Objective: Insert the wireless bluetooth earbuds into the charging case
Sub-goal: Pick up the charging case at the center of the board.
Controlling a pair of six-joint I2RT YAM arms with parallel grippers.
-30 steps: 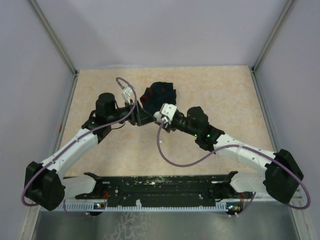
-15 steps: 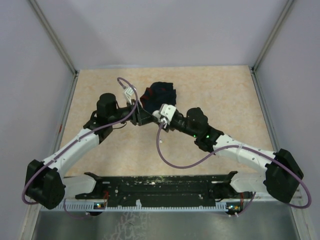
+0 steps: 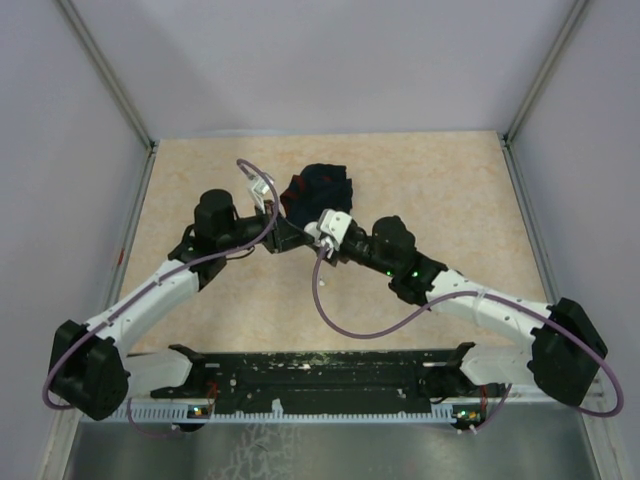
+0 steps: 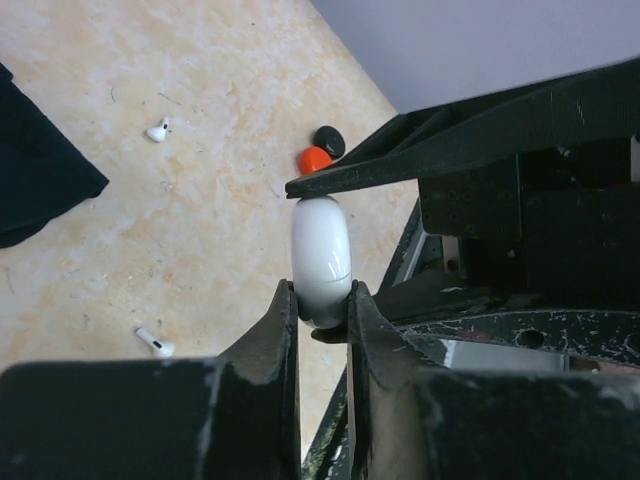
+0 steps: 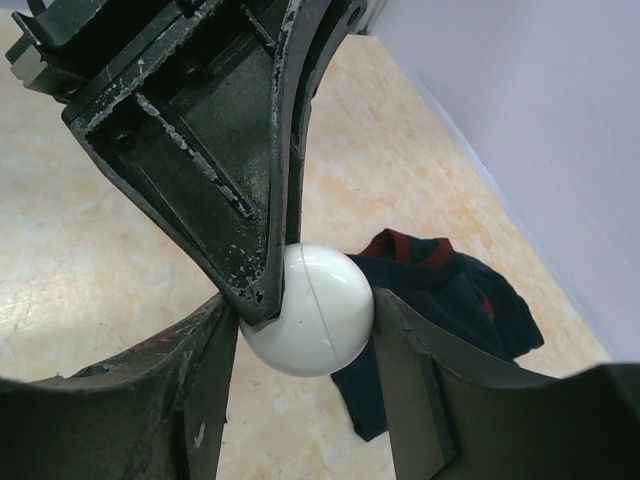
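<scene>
The white charging case [image 4: 321,255] hangs closed above the table, pinched from both sides. My left gripper [image 4: 322,295] is shut on its narrow lower end. My right gripper [image 5: 308,300] spans the case [image 5: 315,310] across its wide faces, and both of its fingers touch it. In the top view the two grippers [image 3: 292,233] [image 3: 310,238] meet at the table's middle and partly hide the case. Two white earbuds [image 4: 158,130] [image 4: 155,343] lie on the table, apart from each other.
A dark navy cloth with red trim [image 3: 320,188] [image 5: 450,300] lies just behind the grippers. A red round piece [image 4: 314,158] and a black one [image 4: 328,140] lie side by side on the beige tabletop [image 3: 440,190]. Walls enclose the table on three sides.
My left gripper has closed onto the charging case that the right gripper holds. Both arms have stayed almost still.
</scene>
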